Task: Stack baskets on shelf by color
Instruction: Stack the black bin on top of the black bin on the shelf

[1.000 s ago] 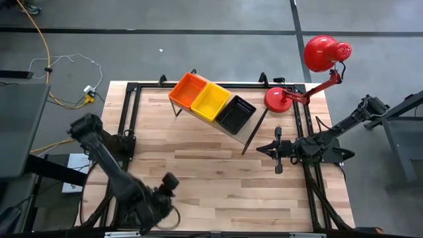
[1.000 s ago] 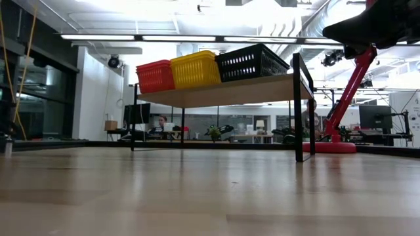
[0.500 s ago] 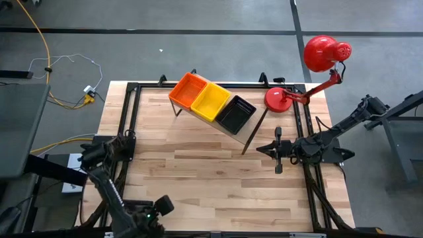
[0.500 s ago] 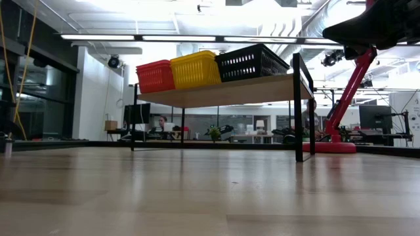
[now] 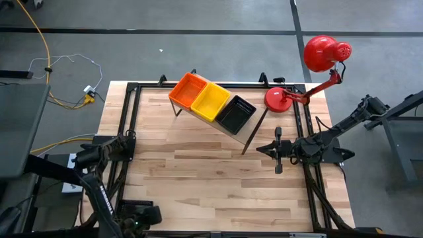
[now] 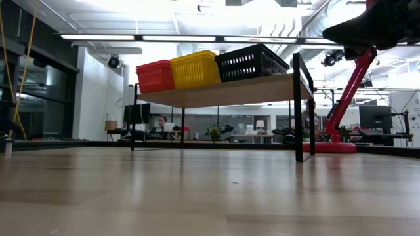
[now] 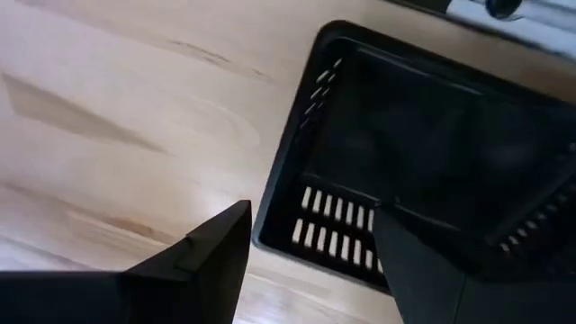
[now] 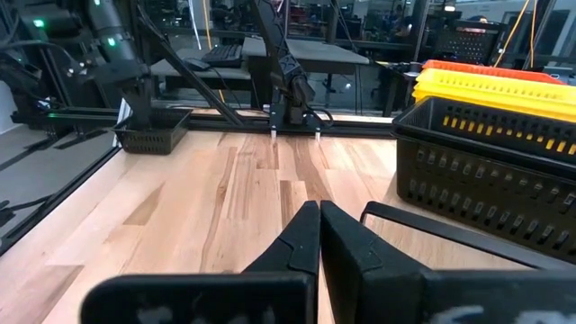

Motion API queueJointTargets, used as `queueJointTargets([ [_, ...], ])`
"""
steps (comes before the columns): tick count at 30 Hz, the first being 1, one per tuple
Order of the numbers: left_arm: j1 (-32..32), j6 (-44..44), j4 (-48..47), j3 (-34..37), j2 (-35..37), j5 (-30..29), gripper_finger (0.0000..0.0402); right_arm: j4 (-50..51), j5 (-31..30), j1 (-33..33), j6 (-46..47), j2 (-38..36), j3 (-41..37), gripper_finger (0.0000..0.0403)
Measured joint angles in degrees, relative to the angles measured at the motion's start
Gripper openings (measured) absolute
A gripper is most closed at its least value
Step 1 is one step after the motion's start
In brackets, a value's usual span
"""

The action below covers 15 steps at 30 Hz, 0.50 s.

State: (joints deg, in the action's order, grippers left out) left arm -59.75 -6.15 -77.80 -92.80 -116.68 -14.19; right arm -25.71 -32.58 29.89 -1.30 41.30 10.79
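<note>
The shelf stands at the table's far middle with an orange-red basket, a yellow basket and a black basket side by side on it. Another black basket rests on its bottom at the table's near left corner. My left gripper is open above it, one finger over the bare table and the other over the basket's inside, with a slotted side wall between them. My right gripper is shut, empty, at the table's right, pointing left. My left gripper's open fingers come from above and stand on either side of the black basket's slotted wall. Whether either finger touches that wall, I cannot tell. The basket sits flat on the table.
A red desk lamp stands at the far right corner, its base close to the shelf's right end. Black frame rails run along the table's left and right sides. Bare wood lies between both arms and the shelf.
My left gripper has drawn back from the table's near middle toward the near left corner and come down over the black basket there. My right arm and the baskets on the shelf have kept still.
</note>
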Motion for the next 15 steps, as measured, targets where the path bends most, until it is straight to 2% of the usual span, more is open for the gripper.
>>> queueJointTargets([
  [15, 0.3, -11.5, 7.7, 6.4, 0.0, -3.7, 0.0218, 0.4, 0.0, 0.0, 1.1, 0.0, 0.0, 0.0],
])
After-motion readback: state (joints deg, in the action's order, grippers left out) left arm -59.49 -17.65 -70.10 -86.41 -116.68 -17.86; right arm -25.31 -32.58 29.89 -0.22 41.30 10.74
